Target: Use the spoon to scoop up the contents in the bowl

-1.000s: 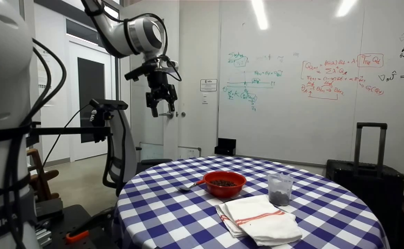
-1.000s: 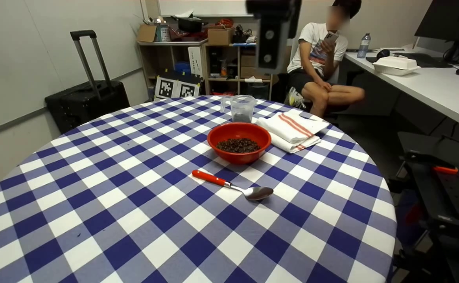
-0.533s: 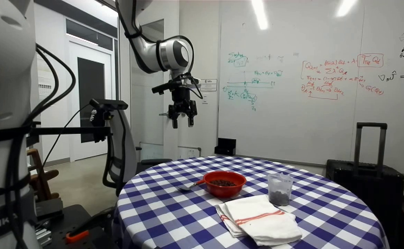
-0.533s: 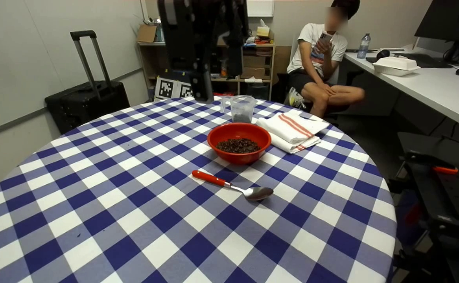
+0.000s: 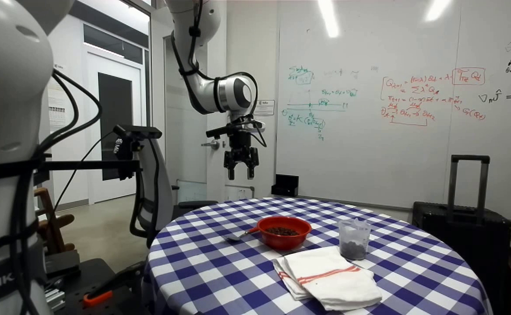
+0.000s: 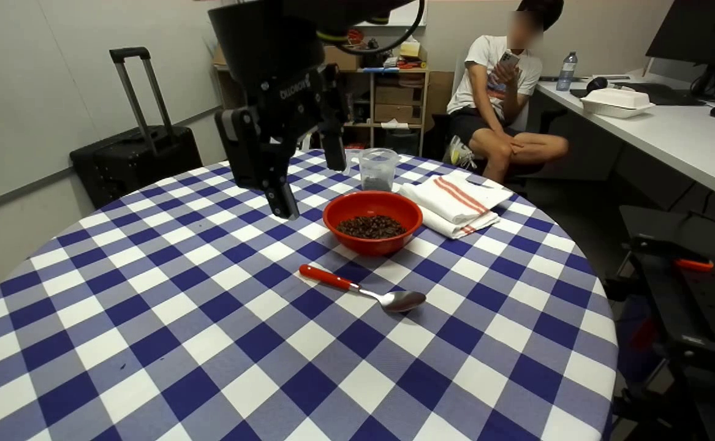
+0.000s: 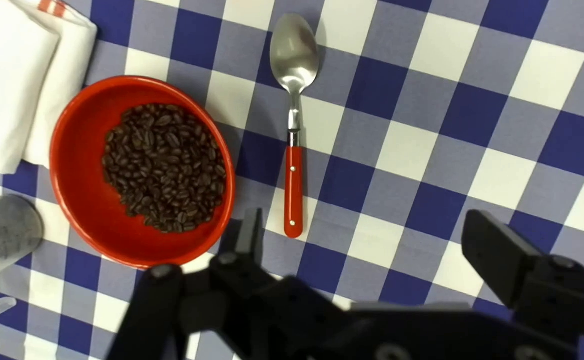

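The red bowl (image 7: 79, 175) sits upright on the table and holds dark coffee beans (image 7: 166, 170). Beside it lies the spoon (image 7: 293, 185), flat on the cloth, with a red handle and a metal head pointing to the top of the wrist view. In an exterior view the spoon (image 6: 332, 279) is in front of the bowl (image 6: 372, 246). My gripper (image 5: 241, 177) hangs well above the table, pointing down, jaws wide apart and holding nothing. In the wrist view the handle's end shows between the fingertips of the gripper (image 7: 364, 217), close to the left one.
A clear measuring cup (image 6: 378, 171) with dark contents stands behind the bowl. A folded white towel with red stripes (image 5: 329, 280) lies close to both. The round table has a blue-and-white checked cloth (image 6: 210, 343). A person (image 6: 498, 92) sits beyond it.
The arm has come down and over toward the table, to the right in an exterior view, with the gripper staying open. Bowl, spoon, cup and towel have not moved.
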You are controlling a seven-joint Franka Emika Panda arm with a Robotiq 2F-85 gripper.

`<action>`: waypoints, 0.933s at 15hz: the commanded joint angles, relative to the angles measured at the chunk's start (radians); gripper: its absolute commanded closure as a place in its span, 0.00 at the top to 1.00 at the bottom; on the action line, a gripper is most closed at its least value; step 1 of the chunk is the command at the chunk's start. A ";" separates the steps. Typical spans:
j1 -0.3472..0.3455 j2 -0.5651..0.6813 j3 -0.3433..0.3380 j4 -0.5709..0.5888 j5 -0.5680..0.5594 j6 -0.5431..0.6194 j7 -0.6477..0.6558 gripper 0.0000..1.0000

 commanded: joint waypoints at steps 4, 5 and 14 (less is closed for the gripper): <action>0.020 0.140 -0.069 0.118 0.031 -0.009 -0.056 1.00; 0.019 0.158 -0.074 0.122 0.035 -0.006 -0.062 1.00; 0.036 0.287 -0.098 0.198 0.050 -0.018 -0.070 1.00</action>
